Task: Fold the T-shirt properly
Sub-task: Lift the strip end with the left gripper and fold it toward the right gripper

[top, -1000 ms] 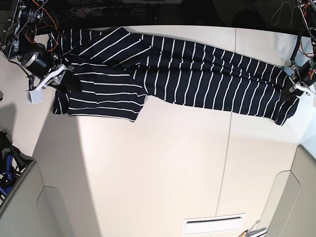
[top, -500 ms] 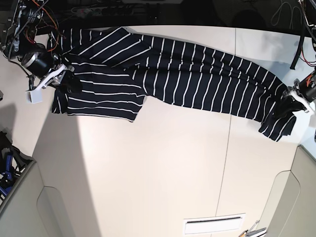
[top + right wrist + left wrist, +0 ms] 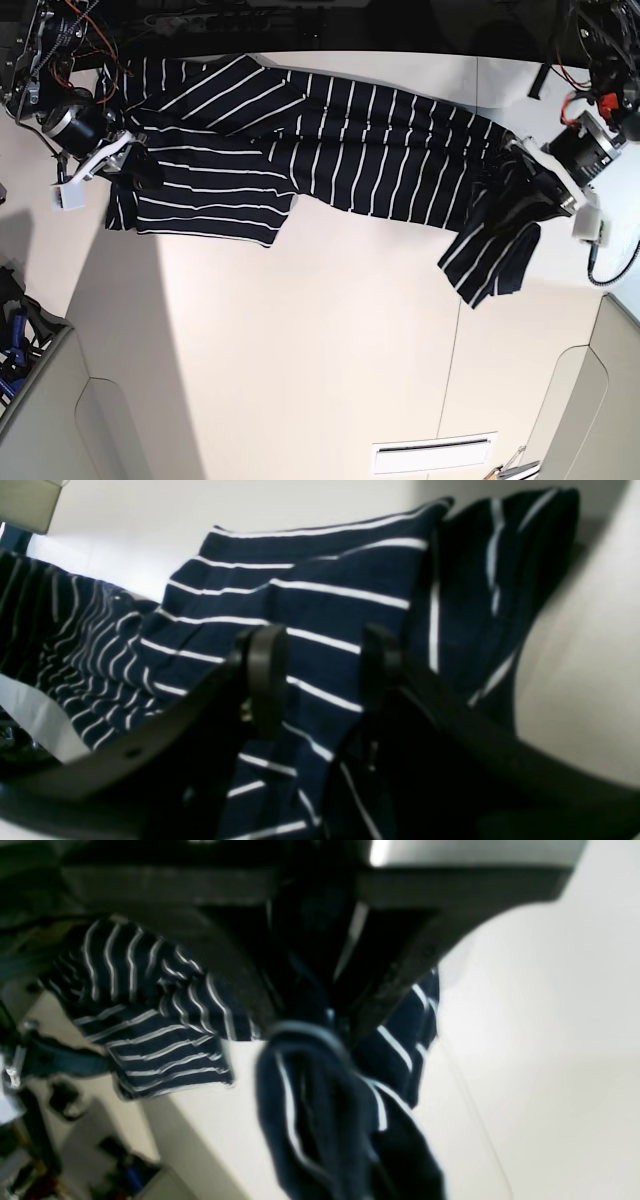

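Note:
The dark navy T-shirt (image 3: pixel 380 150) with thin white stripes lies stretched along the back of the white table (image 3: pixel 330 340). My left gripper (image 3: pixel 525 175) is at the right end of the shirt. It is shut on a bunch of the fabric and holds it lifted, so a striped flap (image 3: pixel 490 255) hangs below. In the left wrist view the gripper (image 3: pixel 310 1022) pinches the cloth (image 3: pixel 320 1110). My right gripper (image 3: pixel 135 165) is over the shirt's left end. In the right wrist view it (image 3: pixel 322 675) stands part open well above flat striped fabric (image 3: pixel 320 595).
Cables and electronics (image 3: pixel 60 30) crowd the back left corner. Grey panels stand at the front left (image 3: pixel 60 420) and front right (image 3: pixel 590 400). A white slotted plate (image 3: pixel 435 457) sits at the table's front edge. Blue items (image 3: pixel 10 350) lie at the left edge.
My left gripper has lifted the shirt's right end and carried it left and inward from the table's right edge. The right arm has stayed in place.

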